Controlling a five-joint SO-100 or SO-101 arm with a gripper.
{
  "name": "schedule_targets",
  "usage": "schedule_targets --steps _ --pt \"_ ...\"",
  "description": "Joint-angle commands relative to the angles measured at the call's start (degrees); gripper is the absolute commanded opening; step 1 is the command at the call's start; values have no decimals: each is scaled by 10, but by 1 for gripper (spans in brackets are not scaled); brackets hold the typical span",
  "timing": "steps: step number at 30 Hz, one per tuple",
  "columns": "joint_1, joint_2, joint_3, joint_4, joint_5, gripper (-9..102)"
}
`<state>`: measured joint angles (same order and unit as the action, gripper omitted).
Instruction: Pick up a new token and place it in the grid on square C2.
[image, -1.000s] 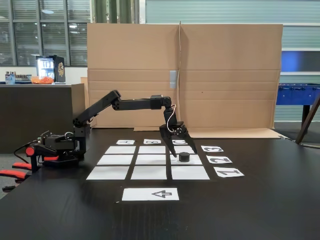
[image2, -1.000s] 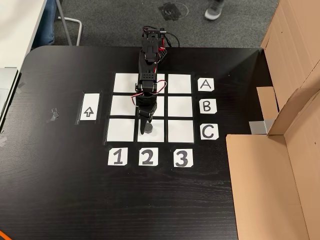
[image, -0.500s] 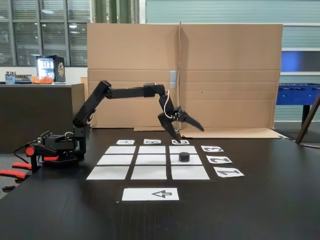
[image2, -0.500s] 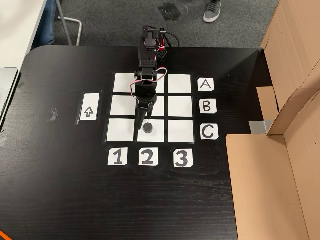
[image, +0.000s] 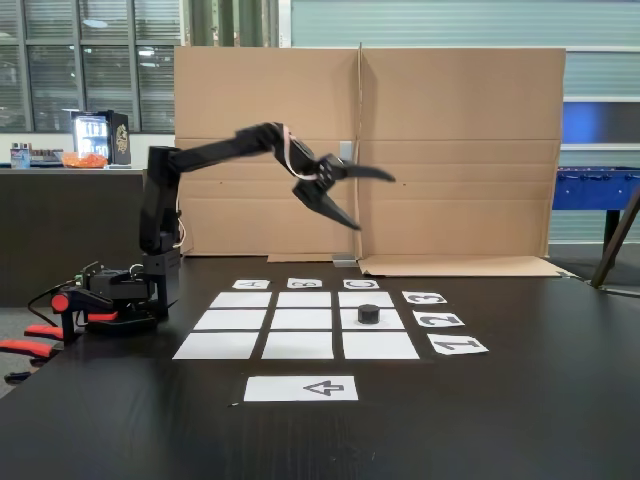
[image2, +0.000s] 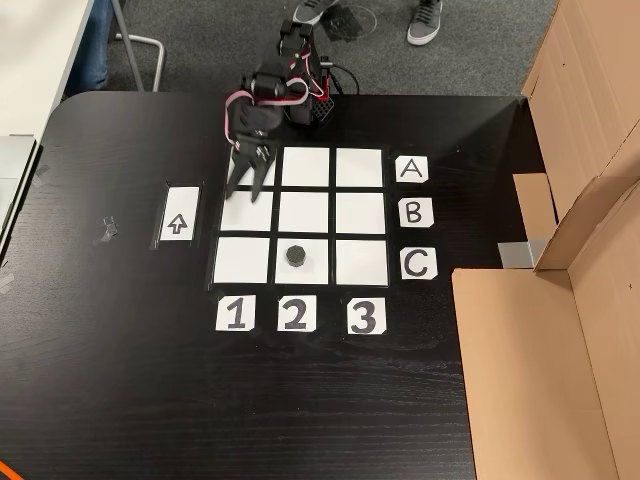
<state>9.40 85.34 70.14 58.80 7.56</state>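
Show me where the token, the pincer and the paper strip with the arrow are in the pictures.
token (image2: 295, 256), a fixed view from above, on its top face.
pincer (image: 375, 203), a fixed view from the side, midway between its open fingertips.
paper strip with the arrow (image2: 179, 214), a fixed view from above, on its white paper.

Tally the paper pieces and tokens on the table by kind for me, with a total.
Blank white grid rectangles: 9
Letter labels (A, B, C): 3
Number labels (1, 2, 3): 3
Arrow strip: 1
Black token, on the square in line with C and 2: 1
Total: 17
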Motion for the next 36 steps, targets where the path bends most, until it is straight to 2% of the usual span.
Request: schedule_targets --steps 1,19,22,30,36 --pt "34 87 35 -23 -21 46" --pt "310 390 279 -124 -102 44" --pt "356 438 313 -123 -110 39" --pt "469 567 403 -112 -114 13" --pt "526 665 480 -46 -114 0"
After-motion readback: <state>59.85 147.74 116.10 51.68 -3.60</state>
